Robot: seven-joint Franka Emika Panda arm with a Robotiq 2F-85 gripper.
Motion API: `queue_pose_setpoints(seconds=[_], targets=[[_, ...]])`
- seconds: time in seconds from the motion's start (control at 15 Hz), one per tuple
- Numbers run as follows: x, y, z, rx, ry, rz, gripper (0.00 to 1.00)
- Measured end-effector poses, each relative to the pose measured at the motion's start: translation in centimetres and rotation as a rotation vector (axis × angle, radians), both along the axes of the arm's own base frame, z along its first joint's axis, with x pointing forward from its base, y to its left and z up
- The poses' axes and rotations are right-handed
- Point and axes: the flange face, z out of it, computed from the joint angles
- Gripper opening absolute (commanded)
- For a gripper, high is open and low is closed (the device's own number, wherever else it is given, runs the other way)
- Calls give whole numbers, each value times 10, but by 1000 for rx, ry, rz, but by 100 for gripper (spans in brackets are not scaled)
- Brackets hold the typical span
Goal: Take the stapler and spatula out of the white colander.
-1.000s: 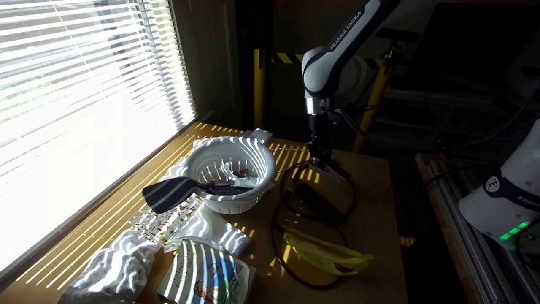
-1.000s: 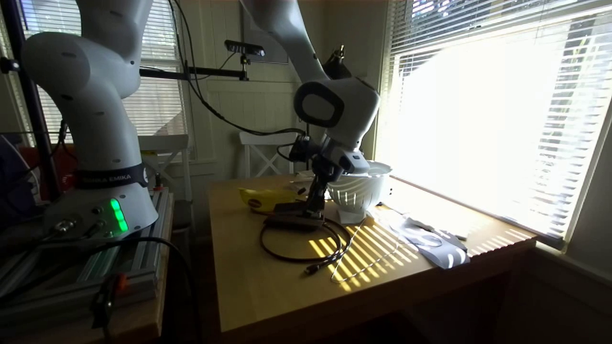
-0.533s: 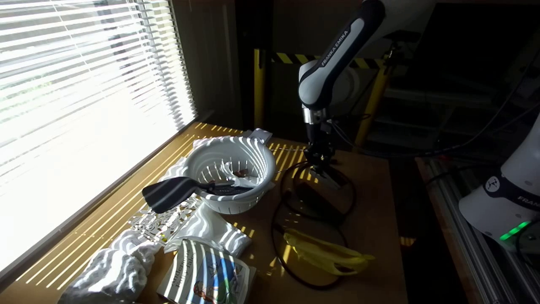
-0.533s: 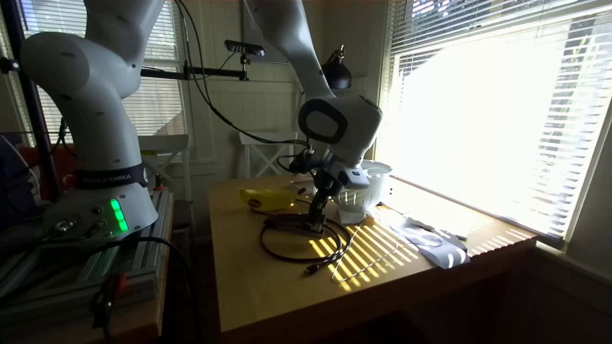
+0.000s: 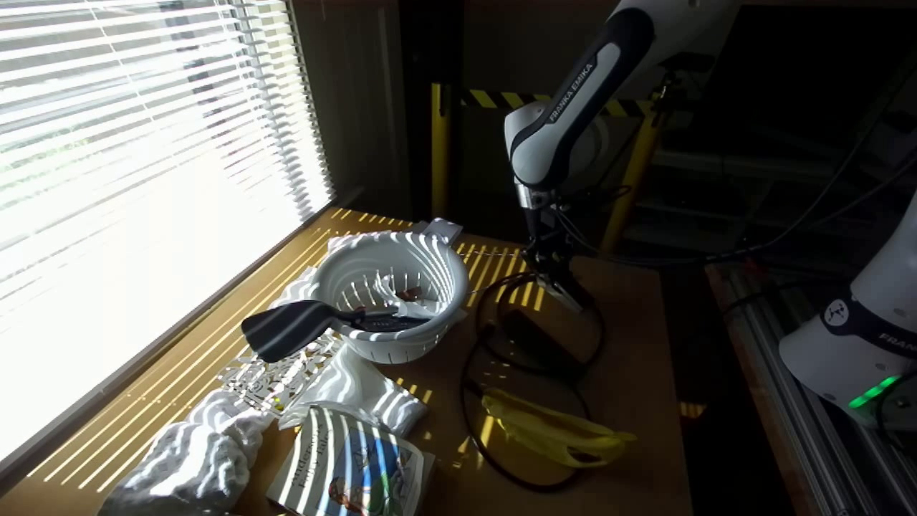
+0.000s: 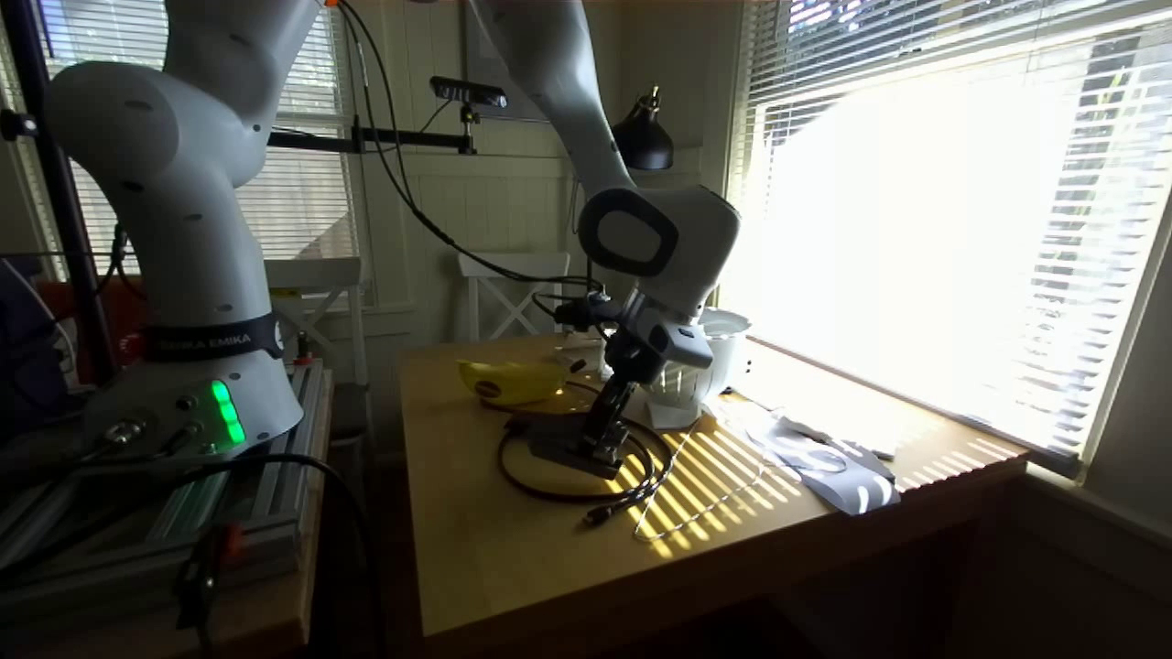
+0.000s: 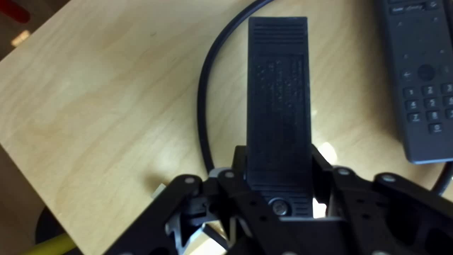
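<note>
My gripper (image 7: pixel 279 163) is shut on the black stapler (image 7: pixel 279 92), whose ribbed underside and a screw face the wrist camera. In both exterior views the gripper (image 5: pixel 551 269) (image 6: pixel 606 441) holds the stapler (image 5: pixel 562 294) (image 6: pixel 572 456) low over the table, to one side of the colander. I cannot tell whether the stapler touches the table. The white colander (image 5: pixel 358 251) (image 6: pixel 673 384) stands apart from the gripper. The black spatula (image 5: pixel 286 330) lies over the colander's rim, blade outside and handle inside; it does not show in the wrist view.
A black remote (image 7: pixel 424 81) (image 5: pixel 537 344) lies beside the stapler, with a black cable (image 7: pixel 203 92) looped around. A yellow banana bag (image 5: pixel 551 430) (image 6: pixel 513 380), a book (image 5: pixel 365 459) and a crumpled white cloth (image 5: pixel 208 451) lie on the table (image 6: pixel 494 549). A window stands along one edge.
My gripper has moved down toward the table, carrying the stapler, and has tilted a little. The stapler now sits lower. The colander and spatula have not moved.
</note>
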Motion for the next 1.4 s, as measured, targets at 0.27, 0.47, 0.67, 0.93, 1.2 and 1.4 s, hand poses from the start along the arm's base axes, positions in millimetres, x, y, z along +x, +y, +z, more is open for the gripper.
queue_pose_setpoints(seconds=[0.27, 0.47, 0.67, 0.93, 1.2, 1.4], targets=[[9, -3, 5, -64, -39, 48, 17], [20, 2, 6, -87, -92, 76, 17], [28, 8, 2, -90, -120, 104, 17], [35, 17, -6, -76, -127, 145, 17], [42, 23, -6, -65, -138, 178, 75], [45, 26, -5, -60, -145, 191, 95]])
